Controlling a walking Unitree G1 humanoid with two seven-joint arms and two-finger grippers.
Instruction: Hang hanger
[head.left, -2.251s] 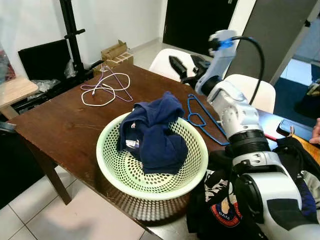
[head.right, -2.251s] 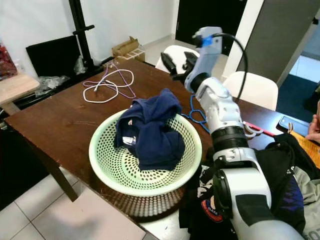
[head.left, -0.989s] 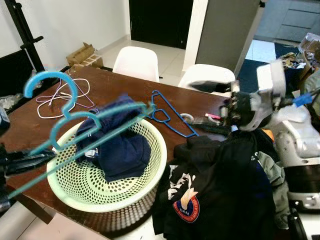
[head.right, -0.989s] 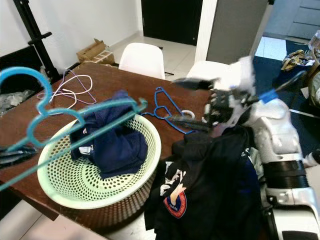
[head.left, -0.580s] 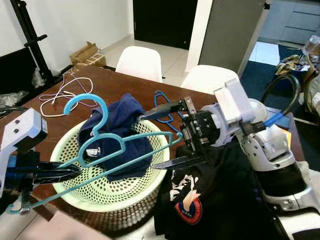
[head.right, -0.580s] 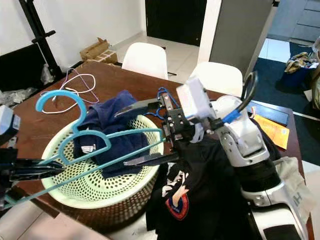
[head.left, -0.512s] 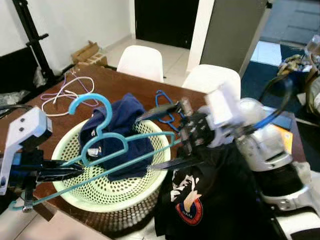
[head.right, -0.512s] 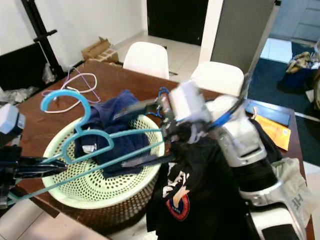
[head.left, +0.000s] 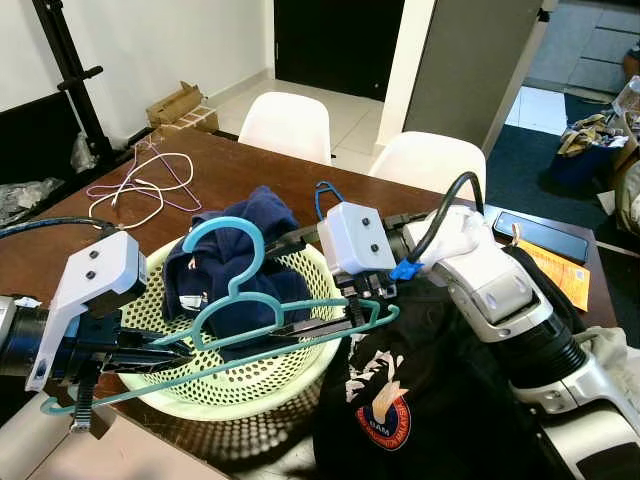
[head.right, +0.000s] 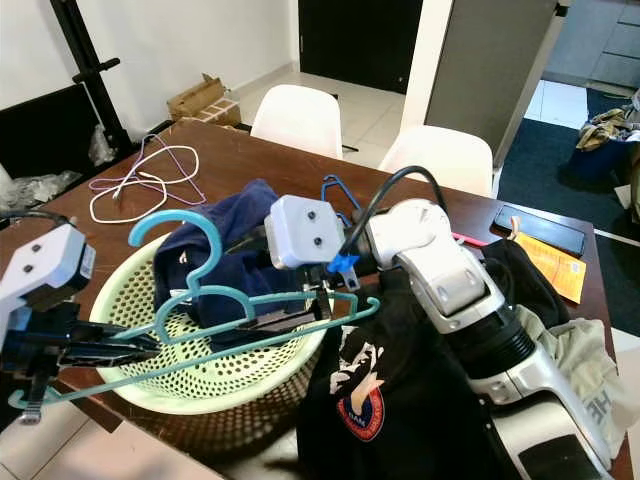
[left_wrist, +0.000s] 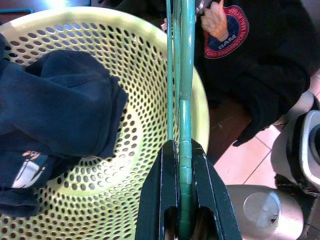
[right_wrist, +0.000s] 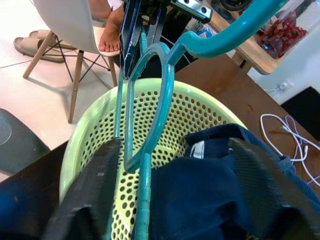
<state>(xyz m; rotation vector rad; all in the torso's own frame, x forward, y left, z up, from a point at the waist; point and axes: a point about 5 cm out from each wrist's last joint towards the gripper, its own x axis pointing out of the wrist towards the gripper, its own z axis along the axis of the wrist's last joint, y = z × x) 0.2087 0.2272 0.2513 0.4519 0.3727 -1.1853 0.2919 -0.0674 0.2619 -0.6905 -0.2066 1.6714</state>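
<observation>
Holding the teal plastic hanger (head.left: 250, 320) level above the pale green perforated laundry basket (head.left: 300, 375), hook end up over the navy garment (head.left: 260, 225) lying inside. Gripping its upper bar with the left gripper (left_wrist: 180, 150), jaws closed tight on the bar at the hanger's left end. Reaching in with the right gripper (right_wrist: 170, 165), jaws spread wide on either side of the hanger's bar near the far shoulder, not yet closed on it.

Judging the step: carrying the hanger, with the right arm steadying or taking over, ahead of dressing it or hanging it. Next move probably calling for closing on the bar without twisting it out of the left grip, then lifting clear of the basket rim.

Showing in the head views: the black T-shirt (head.left: 430, 400) draped over the near edge of the brown counter (head.left: 230, 165), a blue wire hanger (head.right: 335, 190) lying flat behind the basket, loose cables (head.left: 140, 190) farther off. Showing in the left wrist view: the exact pinch on the bar. Showing in the right wrist view: a person's bare foot (right_wrist: 107, 37) beside a chair leg.
</observation>
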